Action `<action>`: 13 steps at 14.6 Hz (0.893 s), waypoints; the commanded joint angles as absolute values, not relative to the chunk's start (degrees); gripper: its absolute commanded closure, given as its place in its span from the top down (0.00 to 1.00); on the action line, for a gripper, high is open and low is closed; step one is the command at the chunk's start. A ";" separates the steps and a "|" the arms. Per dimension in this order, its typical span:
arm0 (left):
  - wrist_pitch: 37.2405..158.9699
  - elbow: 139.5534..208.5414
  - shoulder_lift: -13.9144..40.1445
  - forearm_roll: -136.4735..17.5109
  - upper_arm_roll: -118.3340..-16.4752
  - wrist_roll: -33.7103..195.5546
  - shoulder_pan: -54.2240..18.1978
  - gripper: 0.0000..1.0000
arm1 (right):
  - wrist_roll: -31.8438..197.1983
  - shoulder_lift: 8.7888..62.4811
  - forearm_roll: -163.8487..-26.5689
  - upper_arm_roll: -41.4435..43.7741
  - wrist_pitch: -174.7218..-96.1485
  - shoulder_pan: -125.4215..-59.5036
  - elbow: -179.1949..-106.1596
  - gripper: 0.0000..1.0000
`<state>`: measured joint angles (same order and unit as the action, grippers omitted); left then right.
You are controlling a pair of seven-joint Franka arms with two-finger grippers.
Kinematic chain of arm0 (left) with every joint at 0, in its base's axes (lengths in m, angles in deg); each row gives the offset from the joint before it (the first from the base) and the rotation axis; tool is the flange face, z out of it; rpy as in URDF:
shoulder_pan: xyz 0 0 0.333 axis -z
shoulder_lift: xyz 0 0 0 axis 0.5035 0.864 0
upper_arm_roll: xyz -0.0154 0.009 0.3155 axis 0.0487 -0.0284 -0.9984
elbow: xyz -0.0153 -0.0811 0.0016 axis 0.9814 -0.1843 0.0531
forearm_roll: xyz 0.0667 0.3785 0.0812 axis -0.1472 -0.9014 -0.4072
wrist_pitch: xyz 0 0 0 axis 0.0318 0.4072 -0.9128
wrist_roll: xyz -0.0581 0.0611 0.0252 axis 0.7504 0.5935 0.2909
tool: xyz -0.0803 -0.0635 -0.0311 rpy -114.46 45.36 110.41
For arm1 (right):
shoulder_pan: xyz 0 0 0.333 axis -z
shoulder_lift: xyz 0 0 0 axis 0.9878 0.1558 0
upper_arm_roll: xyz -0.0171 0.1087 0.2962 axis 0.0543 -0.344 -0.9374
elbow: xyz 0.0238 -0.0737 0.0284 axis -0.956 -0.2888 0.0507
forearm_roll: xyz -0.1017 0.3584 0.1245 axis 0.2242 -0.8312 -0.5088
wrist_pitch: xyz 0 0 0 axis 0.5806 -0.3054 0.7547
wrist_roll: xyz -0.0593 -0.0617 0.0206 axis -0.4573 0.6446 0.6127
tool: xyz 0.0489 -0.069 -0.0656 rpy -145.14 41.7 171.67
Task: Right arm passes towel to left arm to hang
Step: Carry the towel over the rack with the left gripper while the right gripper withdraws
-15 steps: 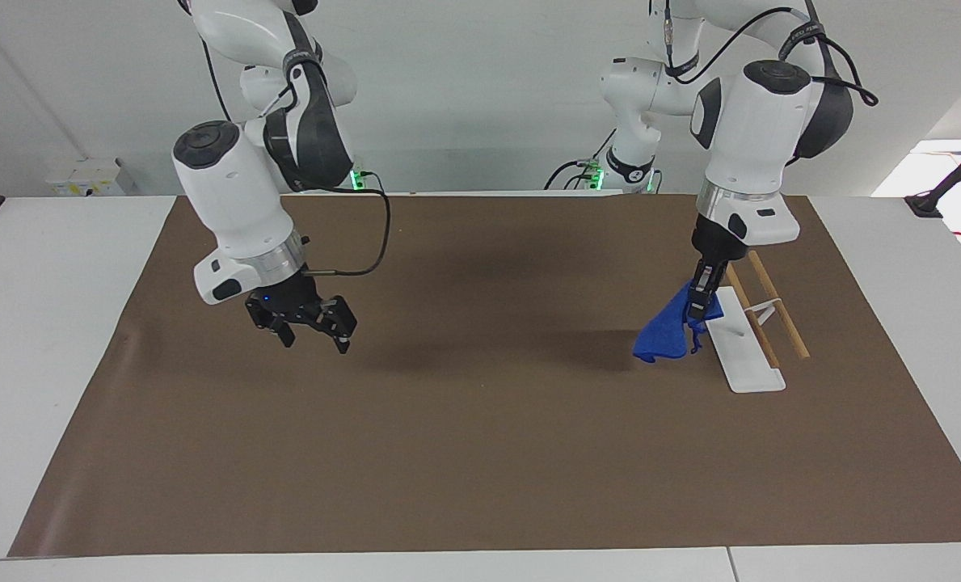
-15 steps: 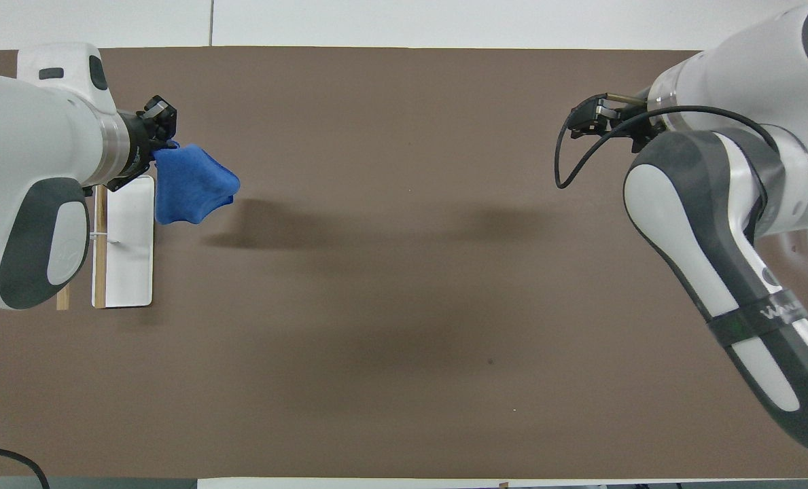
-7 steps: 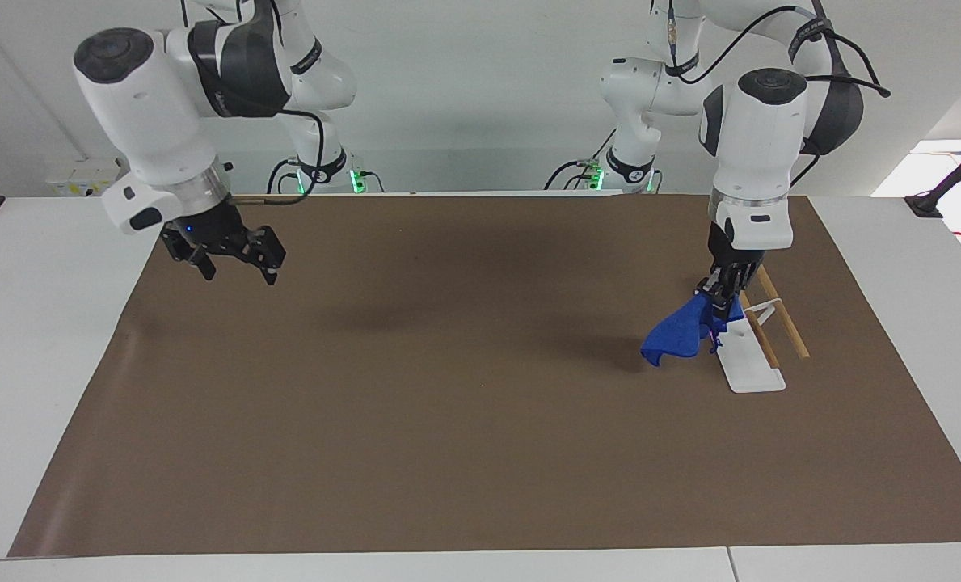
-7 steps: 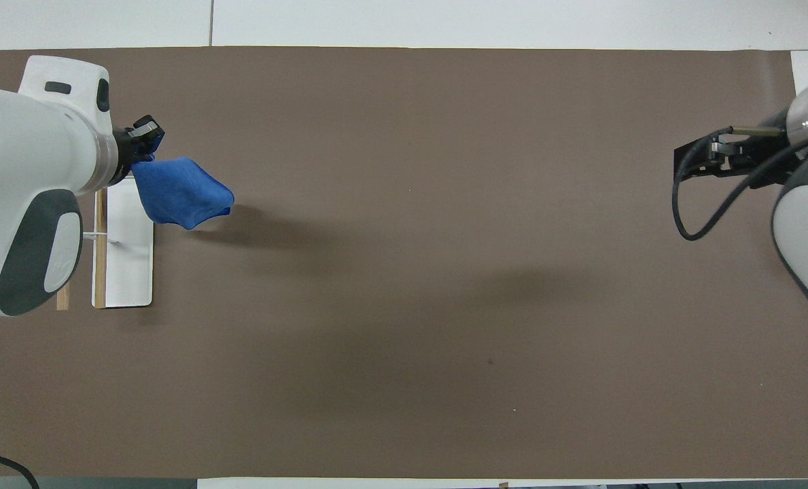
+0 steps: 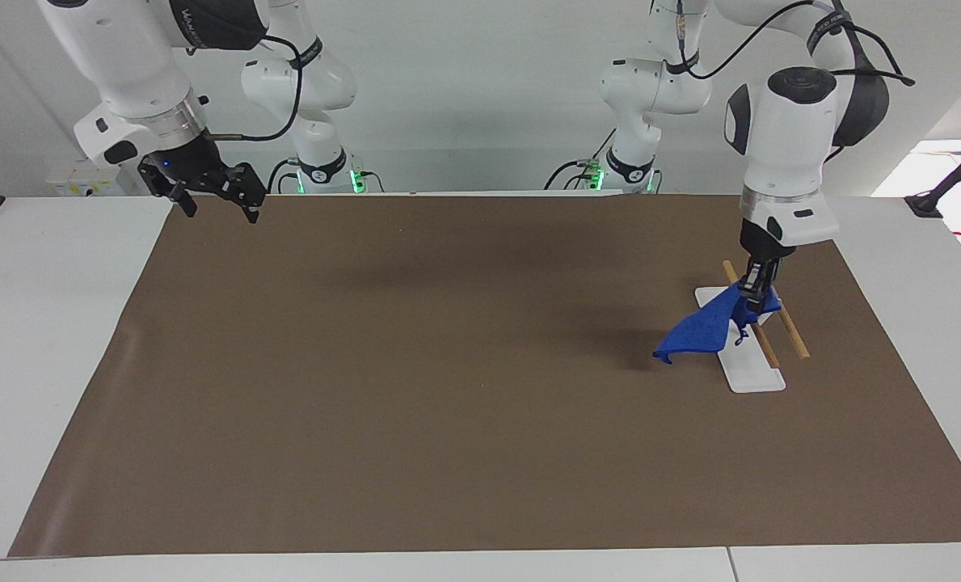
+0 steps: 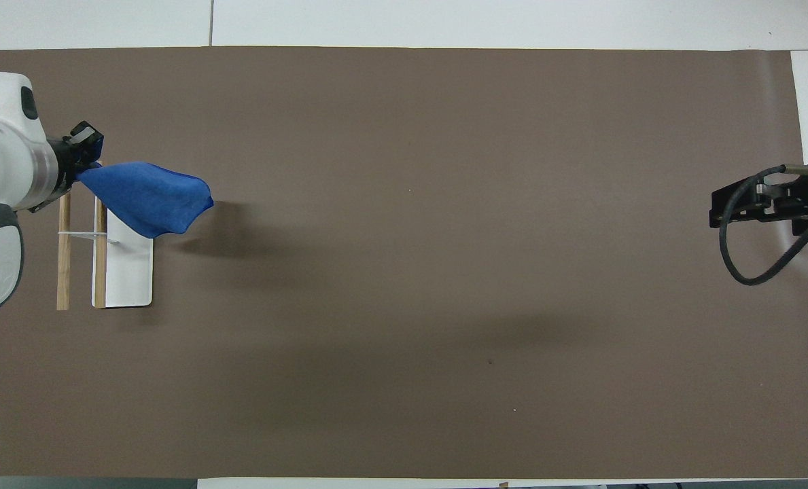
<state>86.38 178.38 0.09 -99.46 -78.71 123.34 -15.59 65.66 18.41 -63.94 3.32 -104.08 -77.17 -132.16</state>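
Observation:
The royal-blue towel hangs from my left gripper, which is shut on one of its corners. The cloth hangs in the air over the rack's two wooden rails and its white base plate at the left arm's end of the table. A thin blue loop string dangles under the grip. My right gripper is open, holds nothing and hangs over the middle of the mat's edge at the right arm's end.
A brown mat covers the table, with white table surface around it. The white rack stands on the mat, near the edge at the left arm's end.
My left gripper carried the towel sideways from beside the rack to over its rails. The right arm lifted and drew back toward its own base, its gripper still open.

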 commanded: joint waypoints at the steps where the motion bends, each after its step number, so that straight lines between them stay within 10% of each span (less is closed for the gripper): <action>1: 93.55 186.83 -5.03 -100.97 -78.52 124.63 -18.96 0.00 | 65.71 18.10 -66.20 2.83 -103.97 -76.12 -132.70 1.00; 13: 111.94 192.73 -5.91 -100.97 -78.34 123.14 -32.95 0.00 | 67.03 22.58 -64.45 2.48 -94.83 -76.20 -121.10 1.00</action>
